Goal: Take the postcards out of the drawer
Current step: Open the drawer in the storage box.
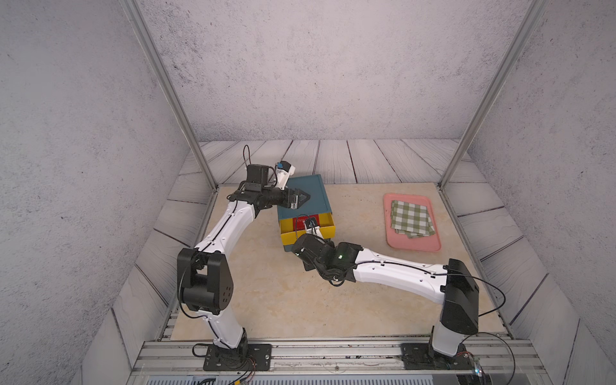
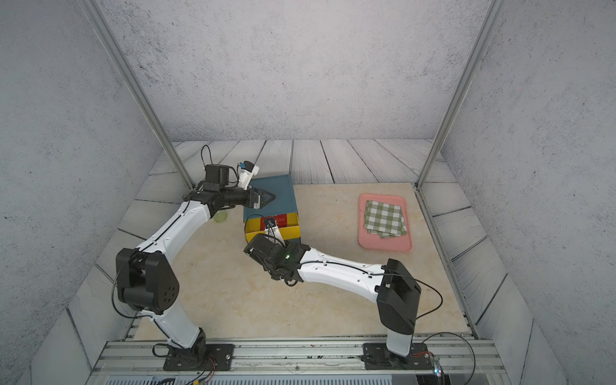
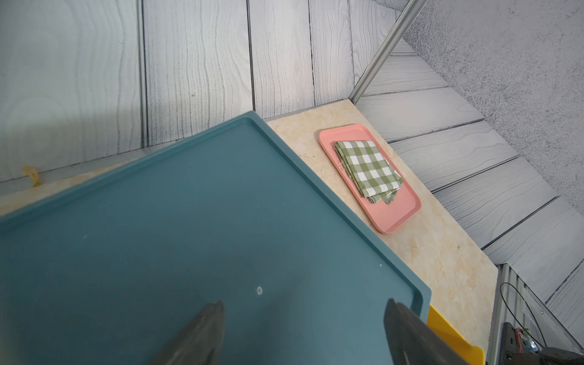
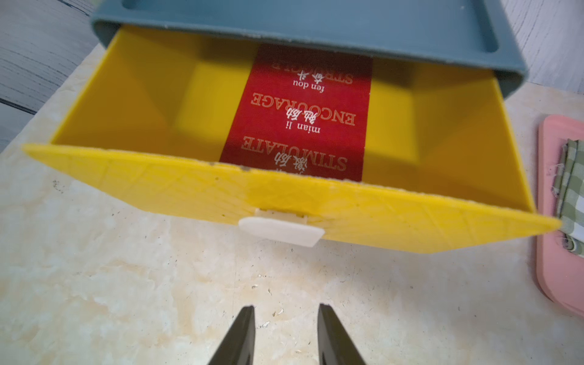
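The postcards (image 4: 303, 117) lie flat in the open yellow drawer (image 4: 126, 104), seemingly stacked. Expect thin, light, slick card, which you best pinch at the near edge. Your right gripper (image 4: 286, 306) stands part-open before the drawer and your left gripper (image 3: 305, 302) wide apart over the cabinet (image 3: 189, 221), both empty.

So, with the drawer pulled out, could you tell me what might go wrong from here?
The postcards lie flat in the drawer, so the right gripper, its jaws narrowly apart, may push them rather than pinch one.
Their far end sits under the cabinet, so a lifted card could catch.
The left gripper is open over the cabinet; if it is not pressing, the cabinet may slide.
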Action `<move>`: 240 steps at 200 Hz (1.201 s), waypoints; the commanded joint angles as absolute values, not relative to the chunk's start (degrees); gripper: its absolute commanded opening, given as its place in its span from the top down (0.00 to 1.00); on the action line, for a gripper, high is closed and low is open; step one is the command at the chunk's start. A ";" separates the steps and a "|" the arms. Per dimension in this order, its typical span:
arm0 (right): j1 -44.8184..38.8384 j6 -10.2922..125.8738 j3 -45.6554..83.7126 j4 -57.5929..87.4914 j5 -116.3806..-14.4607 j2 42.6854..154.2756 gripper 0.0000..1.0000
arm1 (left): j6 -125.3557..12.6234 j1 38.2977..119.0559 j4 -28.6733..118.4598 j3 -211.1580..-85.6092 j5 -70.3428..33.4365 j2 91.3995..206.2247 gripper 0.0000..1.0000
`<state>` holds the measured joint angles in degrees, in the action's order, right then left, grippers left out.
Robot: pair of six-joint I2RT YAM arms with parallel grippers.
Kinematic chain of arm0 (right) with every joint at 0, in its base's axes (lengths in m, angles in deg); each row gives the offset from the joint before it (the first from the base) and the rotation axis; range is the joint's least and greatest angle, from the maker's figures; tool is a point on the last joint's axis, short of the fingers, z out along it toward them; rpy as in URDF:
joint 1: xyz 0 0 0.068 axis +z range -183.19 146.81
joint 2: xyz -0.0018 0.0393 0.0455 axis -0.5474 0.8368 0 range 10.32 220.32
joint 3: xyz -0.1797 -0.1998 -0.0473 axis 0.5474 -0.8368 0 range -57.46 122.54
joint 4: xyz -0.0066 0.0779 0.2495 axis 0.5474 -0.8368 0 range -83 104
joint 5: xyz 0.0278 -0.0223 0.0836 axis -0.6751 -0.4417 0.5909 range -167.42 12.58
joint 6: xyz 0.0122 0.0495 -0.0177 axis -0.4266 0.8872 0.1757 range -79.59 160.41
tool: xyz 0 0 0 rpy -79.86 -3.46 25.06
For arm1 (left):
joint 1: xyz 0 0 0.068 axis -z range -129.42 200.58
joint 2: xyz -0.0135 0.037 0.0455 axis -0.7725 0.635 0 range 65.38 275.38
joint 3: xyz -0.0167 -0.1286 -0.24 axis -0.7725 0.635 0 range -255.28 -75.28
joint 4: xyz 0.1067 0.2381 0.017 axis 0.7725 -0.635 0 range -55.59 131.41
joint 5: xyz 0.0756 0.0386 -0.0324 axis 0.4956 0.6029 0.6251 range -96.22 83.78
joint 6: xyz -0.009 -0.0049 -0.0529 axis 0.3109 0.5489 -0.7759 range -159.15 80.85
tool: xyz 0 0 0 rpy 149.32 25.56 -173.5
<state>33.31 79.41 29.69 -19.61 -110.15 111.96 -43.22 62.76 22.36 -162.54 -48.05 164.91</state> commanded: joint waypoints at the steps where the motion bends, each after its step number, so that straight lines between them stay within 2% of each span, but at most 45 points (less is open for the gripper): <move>1: 33.59 80.15 29.00 -20.12 -111.52 108.58 0.64 | -44.32 63.15 17.59 -161.76 -47.62 167.43 0.14; 45: 33.05 78.42 31.37 -20.21 -111.01 110.39 0.53 | -44.24 63.15 17.37 -161.71 -47.62 167.43 0.14; 86: 32.48 77.72 33.53 -19.51 -109.77 112.21 0.48 | -44.24 63.15 17.33 -161.86 -47.71 167.25 0.13; 145: 31.77 77.69 37.46 -20.25 -107.88 115.94 0.43 | -44.24 63.15 17.40 -161.80 -47.80 167.13 0.12; 240: 31.25 79.08 40.21 -24.06 -109.04 118.87 0.41 | -44.25 63.15 17.43 -161.50 -47.97 167.05 0.12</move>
